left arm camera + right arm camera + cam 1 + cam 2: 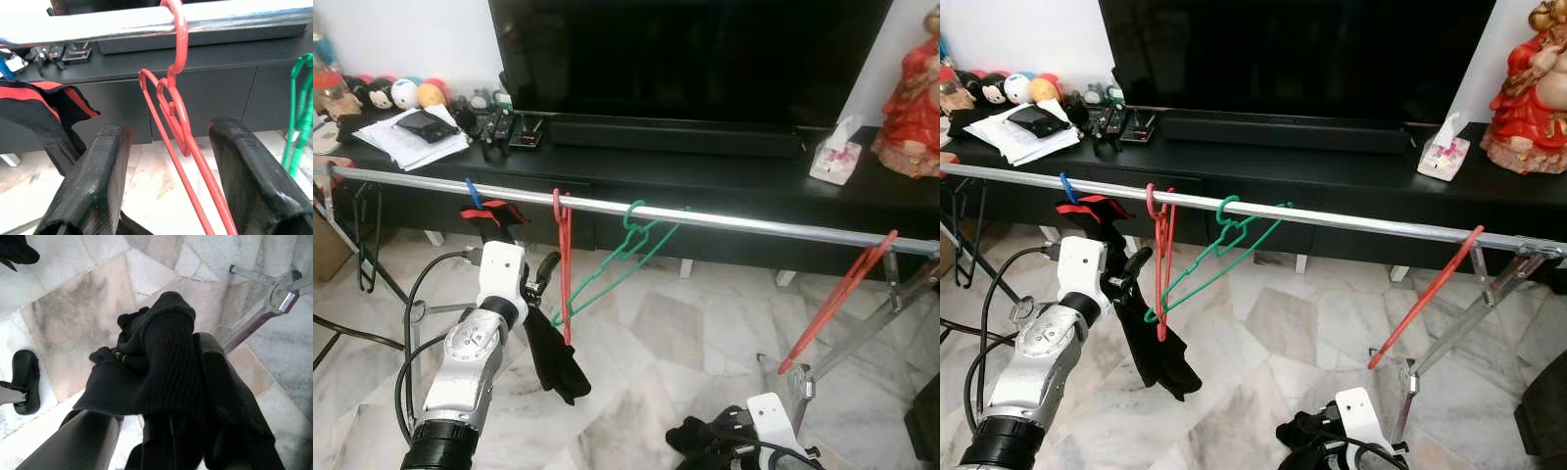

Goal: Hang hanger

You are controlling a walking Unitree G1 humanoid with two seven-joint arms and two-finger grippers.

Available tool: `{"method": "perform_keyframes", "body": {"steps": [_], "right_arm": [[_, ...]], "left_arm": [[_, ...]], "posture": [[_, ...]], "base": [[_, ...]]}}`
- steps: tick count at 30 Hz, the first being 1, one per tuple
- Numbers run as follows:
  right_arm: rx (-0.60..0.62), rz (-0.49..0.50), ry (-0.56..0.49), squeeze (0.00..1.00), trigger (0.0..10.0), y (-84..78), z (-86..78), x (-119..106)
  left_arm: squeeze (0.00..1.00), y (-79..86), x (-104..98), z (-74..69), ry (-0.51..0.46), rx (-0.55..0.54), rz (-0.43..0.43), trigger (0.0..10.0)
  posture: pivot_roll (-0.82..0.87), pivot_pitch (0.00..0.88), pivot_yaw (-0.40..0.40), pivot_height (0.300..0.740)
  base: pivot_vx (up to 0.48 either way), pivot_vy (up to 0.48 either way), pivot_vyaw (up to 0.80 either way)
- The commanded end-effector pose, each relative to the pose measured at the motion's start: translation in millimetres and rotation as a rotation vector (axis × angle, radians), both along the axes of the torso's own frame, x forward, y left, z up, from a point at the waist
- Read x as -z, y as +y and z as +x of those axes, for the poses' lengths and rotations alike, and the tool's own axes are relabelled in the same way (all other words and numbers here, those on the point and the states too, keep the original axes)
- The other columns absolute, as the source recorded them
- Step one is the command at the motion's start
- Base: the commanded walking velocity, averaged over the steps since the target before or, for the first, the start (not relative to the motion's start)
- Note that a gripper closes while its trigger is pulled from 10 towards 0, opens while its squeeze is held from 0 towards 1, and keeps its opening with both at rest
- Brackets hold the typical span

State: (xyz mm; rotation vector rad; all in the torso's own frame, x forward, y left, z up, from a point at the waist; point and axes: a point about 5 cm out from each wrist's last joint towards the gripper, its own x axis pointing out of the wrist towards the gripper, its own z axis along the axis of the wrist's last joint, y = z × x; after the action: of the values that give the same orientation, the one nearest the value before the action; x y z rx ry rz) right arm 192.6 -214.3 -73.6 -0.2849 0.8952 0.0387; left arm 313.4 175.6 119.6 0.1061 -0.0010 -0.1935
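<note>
So, working along the rail (724, 217) from its left end: first a black hanger, then a blue clip (472, 190) with a black garment with red trim (499, 217) hanging from it below the bar, and right after that the red hanger (564, 262) I care about. Its hook is already over the rail and the body hangs almost straight down, long axis vertical.

My left gripper (168, 181) sits just below the rail with its fingers spread wide, and the hanger's neck and upper wires run right down the gap between them. From the wrist camera I don't see either finger actually touching it. So the hanger is dead ahead of that gripper, slightly toward the right finger (249, 176). To me it looks hung, so the next move is probably just backing straight out without snagging the wire.

Further right there's a green hanger (626, 257) tilted on the rail, then another red hanger (842, 299) near the right end.

My right gripper (161, 406) is down low by the floor, pinching a black cloth (156, 367). Left arm is clearly the nearer one.

No readable labels or brands anywhere.
</note>
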Motion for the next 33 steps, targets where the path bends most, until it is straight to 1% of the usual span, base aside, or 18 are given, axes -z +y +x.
{"method": "perform_keyframes", "body": {"steps": [1,12,20,23,24,25,26,27,30,31,33], "right_arm": [[-0.011,-0.006,-0.004,0.0,10.0,-0.9,3.6,-2.0],[-0.012,-0.009,-0.007,0.0,10.0,-1.6,5.1,-2.9],[-0.013,-0.011,-0.009,0.0,10.0,-1.8,5.7,-3.3],[-0.012,-0.012,-0.009,0.0,10.0,-1.9,5.8,-3.3],[-0.012,-0.012,-0.009,0.0,10.0,-2.0,5.9,-3.4],[-0.012,-0.012,-0.009,0.0,10.0,-2.0,5.9,-3.4],[-0.013,-0.014,-0.009,0.0,10.0,-2.1,6.1,-3.5],[-0.013,-0.014,-0.01,0.0,10.0,-2.0,6.2,-3.5],[-0.015,-0.015,-0.01,0.0,10.0,-2.0,6.3,-3.6],[-0.015,-0.015,-0.01,0.0,10.0,-2.0,6.3,-3.6],[-0.013,-0.016,-0.012,0.0,10.0,-2.0,6.5,-3.7]], "left_arm": [[0.0,0.0,-4.2,0.8,-0.006,0.012,0.008,10.0],[0.0,-1.9,-1.9,-0.6,0.01,0.036,0.003,10.0],[0.0,0.1,-1.9,-1.8,0.015,0.041,-0.002,10.0],[0.0,-0.3,2.1,-3.0,0.053,0.059,0.008,10.0],[0.0,-2.2,6.9,-4.4,0.097,0.08,-0.01,10.0],[0.0,-2.2,6.9,-4.4,0.097,0.08,-0.01,10.0],[0.0,-4.5,11.5,-5.7,0.138,0.102,-0.033,10.0],[0.0,-5.0,13.9,-6.3,0.158,0.106,-0.035,10.0],[0.0,-4.9,18.1,-6.3,0.205,0.108,-0.074,10.0],[0.0,-4.9,18.1,-6.3,0.205,0.108,-0.074,10.0],[0.0,-4.6,17.7,-5.3,0.235,0.127,-0.083,10.0]], "posture": [[-0.08,0.037,0.018,0.74],[-0.08,0.035,0.016,0.74],[-0.07,0.033,0.016,0.74],[-0.07,0.032,0.017,0.74],[-0.07,0.033,0.016,0.74],[-0.07,0.033,0.016,0.74],[-0.07,0.032,0.016,0.74],[-0.07,0.032,0.016,0.74],[-0.07,0.032,0.017,0.74],[-0.07,0.032,0.017,0.74],[-0.07,0.032,0.017,0.74]], "base": [[0.277,0.0,0.0],[0.289,0.0,0.0],[0.309,0.0,0.0],[0.0,0.0,0.0],[0.0,0.0,0.0],[0.0,0.0,0.0],[0.0,0.0,0.0],[0.0,0.0,0.0],[0.0,0.0,0.0],[0.0,0.0,0.0],[0.0,0.0,0.0]]}}
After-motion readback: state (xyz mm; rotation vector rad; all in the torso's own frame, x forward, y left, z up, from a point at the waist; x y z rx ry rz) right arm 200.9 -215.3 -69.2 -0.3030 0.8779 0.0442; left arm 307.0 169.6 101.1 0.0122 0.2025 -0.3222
